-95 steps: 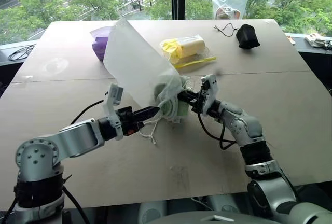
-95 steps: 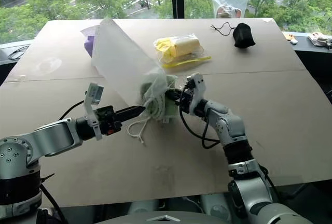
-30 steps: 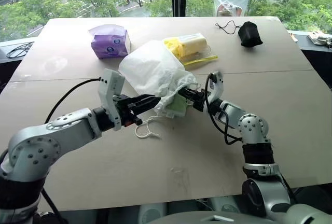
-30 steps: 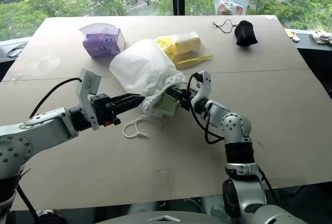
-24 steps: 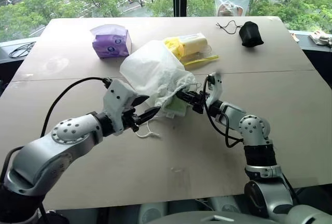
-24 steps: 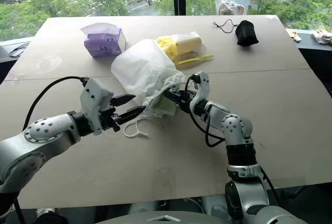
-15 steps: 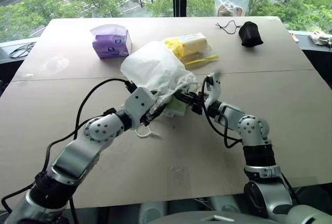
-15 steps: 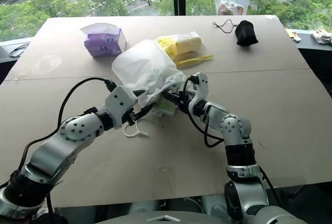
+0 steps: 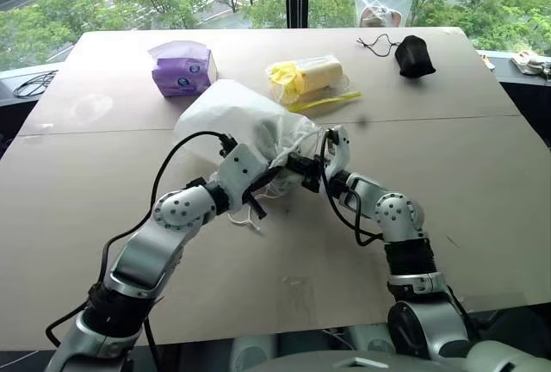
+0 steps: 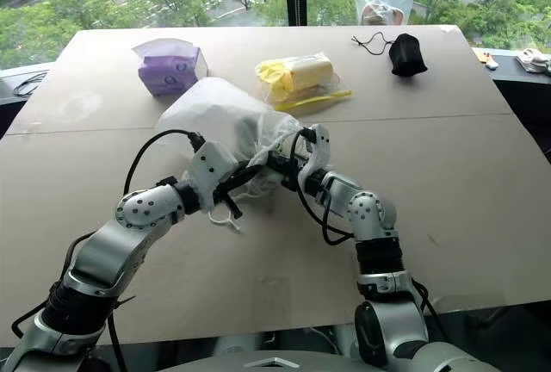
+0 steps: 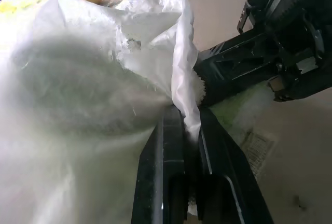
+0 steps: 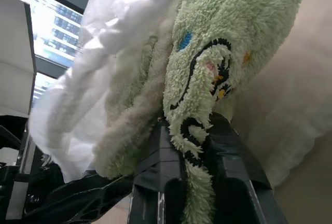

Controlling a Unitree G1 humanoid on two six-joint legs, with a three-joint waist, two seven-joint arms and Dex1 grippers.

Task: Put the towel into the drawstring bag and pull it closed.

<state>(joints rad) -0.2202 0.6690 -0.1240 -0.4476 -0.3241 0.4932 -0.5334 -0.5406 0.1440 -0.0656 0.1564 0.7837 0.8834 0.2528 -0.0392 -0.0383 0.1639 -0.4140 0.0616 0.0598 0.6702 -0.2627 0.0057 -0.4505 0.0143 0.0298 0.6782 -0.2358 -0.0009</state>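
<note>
Stuffing step here, and it's not finished. The drawstring bag (image 9: 237, 127) lies slumped near the middle of the desk (image 9: 482, 182), mouth toward the robot, both arms meeting right at the opening. The left pincer (image 11: 184, 125) is pinched tight on the bag's thin white rim fabric. The right pincer (image 12: 189, 130) is clamped on the towel (image 12: 218, 53), the fuzzy pale green one, which sits right at the mouth with white fabric draped over part of it. Looks to me like it's only partly in.

Next move, I'd guess: left holds the rim steady while right shoves the towel deeper, then lets go and backs out. Only then go for the cord (image 9: 250, 217), lying loose on the desk just under the left arm.
</note>
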